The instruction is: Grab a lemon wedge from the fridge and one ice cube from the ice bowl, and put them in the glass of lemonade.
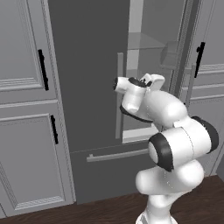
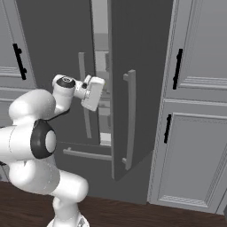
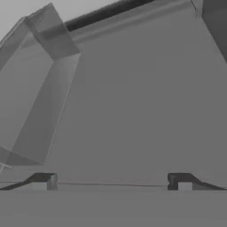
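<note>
While the gripper (image 3: 112, 181) sits at the gap of the fridge (image 1: 92, 78), I read its fingertips (image 3: 42, 181) as spread wide with nothing between them. One door (image 2: 133, 88) stands partly ajar, edge-on towards me in the right base view, its long bar handle (image 2: 130, 119) running vertically. I can't make out the lemon wedge; a glass shelf (image 1: 146, 41) shows inside. My worry is that the opening looks narrow, so reaching in could knock the hand against the door edge or the shelf.
</note>
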